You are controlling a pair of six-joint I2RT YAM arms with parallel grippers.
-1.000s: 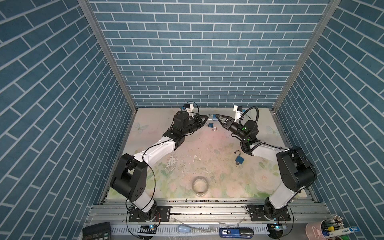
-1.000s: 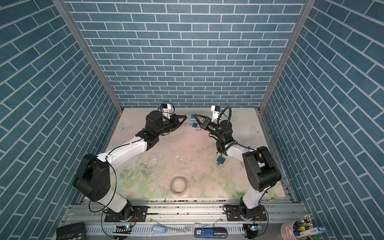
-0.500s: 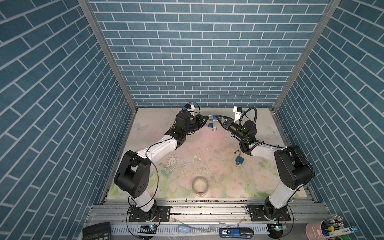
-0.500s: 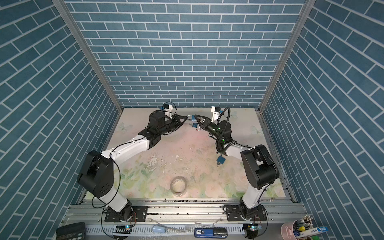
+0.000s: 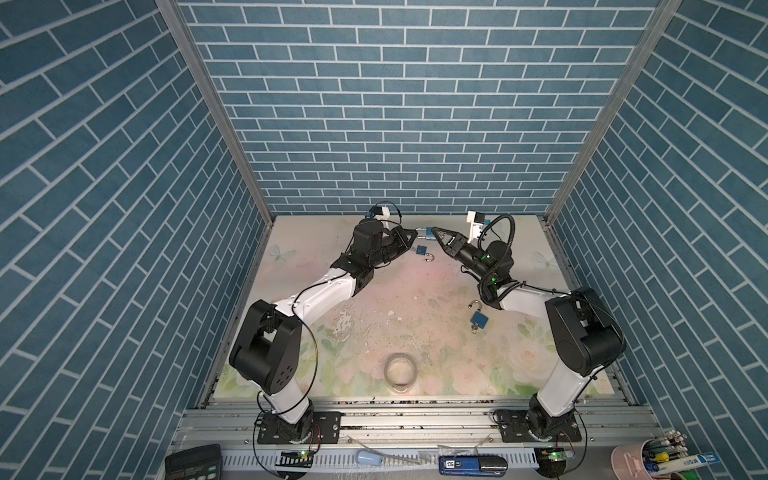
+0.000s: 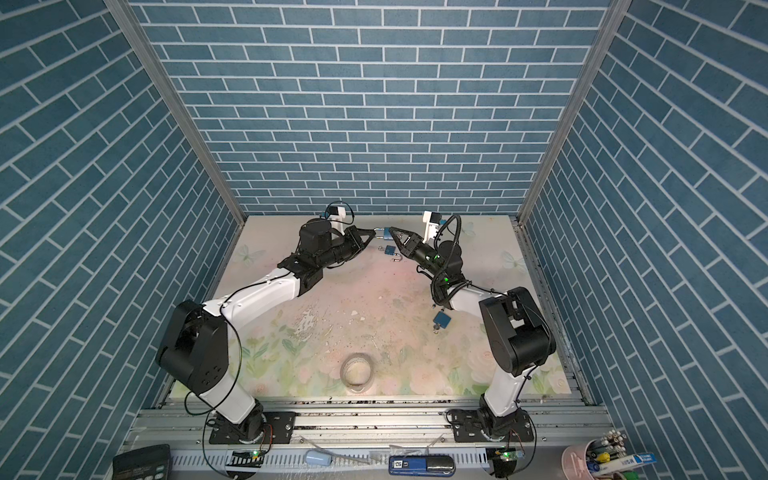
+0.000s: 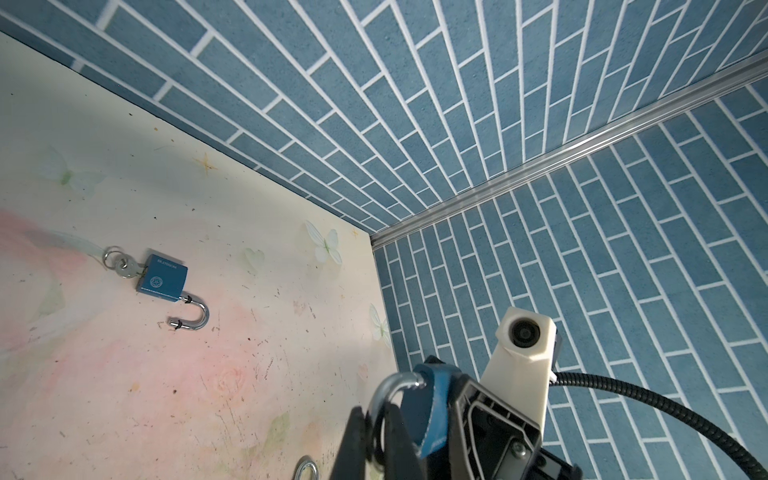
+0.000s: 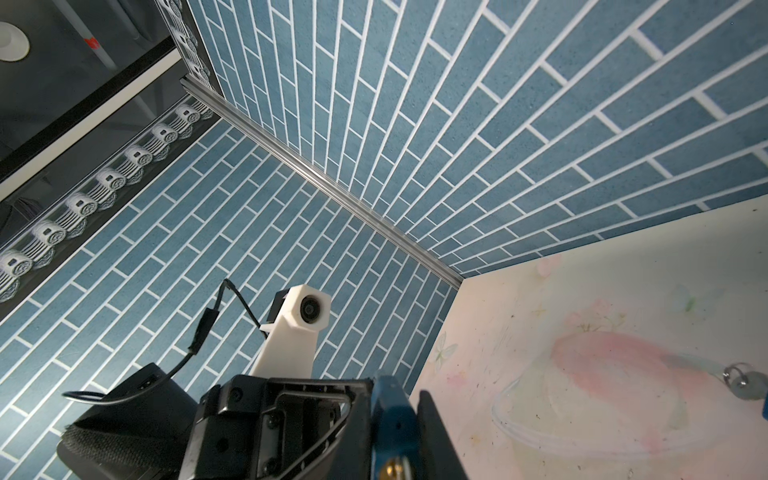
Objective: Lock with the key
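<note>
Our left claw (image 7: 375, 419) is clenched on the shackle (image 7: 390, 386) of the blue padlock (image 7: 434, 409), whose body our right claw (image 8: 392, 409) grips opposite. Whether that shackle is pushed home we cannot tell. Farther from the claws, a second padlock (image 7: 163, 279) lies open on the table — key (image 7: 126, 269) inserted — so we judge the locking unfinished.
</note>
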